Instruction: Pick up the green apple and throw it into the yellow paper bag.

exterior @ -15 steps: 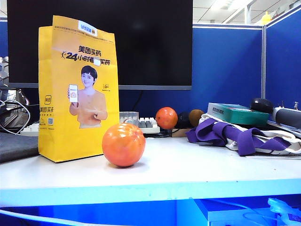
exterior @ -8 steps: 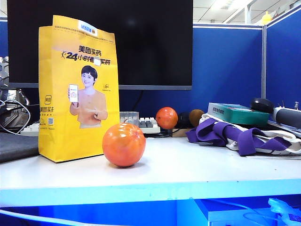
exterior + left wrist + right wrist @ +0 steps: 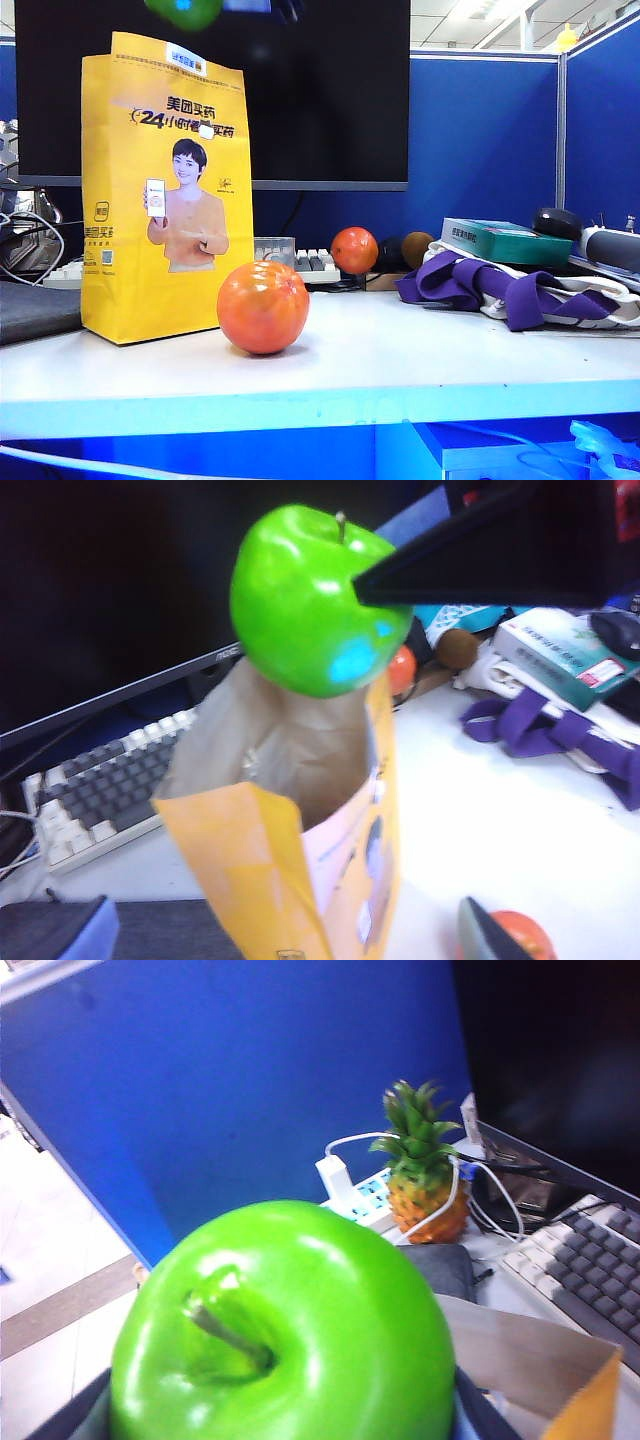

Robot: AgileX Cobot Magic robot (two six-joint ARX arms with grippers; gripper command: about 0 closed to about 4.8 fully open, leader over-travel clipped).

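The glossy bright green round apple point(image 3: 310, 600) sits between the dark fingers of the right gripper point(image 3: 385, 600), directly above the open mouth of the tall bright yellow paper bag point(image 3: 270, 880). In the left wrist view a black finger point(image 3: 470, 555) presses against the apple's side, and the fruit hangs just over the bag's brown inner lining without touching the rim. In the right wrist view the apple point(image 3: 285, 1330) fills the foreground, cradled at the gripper's point(image 3: 285, 1425) base, with dark finger edges showing on either side beneath it; the jaws stand fairly wide, closed around the fruit. In the exterior view only the apple's lower edge point(image 3: 185, 10) shows at the top of the picture, above the bag point(image 3: 165, 190), with a blurred dark part of the right gripper point(image 3: 265, 8) just beside it.

The left gripper point(image 3: 290, 935) is high and beside the bag, looking down on it; only two finger tips show at the edge of its own view, well apart and holding nothing.

The apple is shiny with bright highlights, a dimpled top and a short brown stem, and a pale blue spot on its lower side. The bag stands upright on the white table point(image 3: 400, 370), printed with a woman showing a phone and black text. A large shiny orange fruit point(image 3: 263, 307) rests on the table just in front of the bag.
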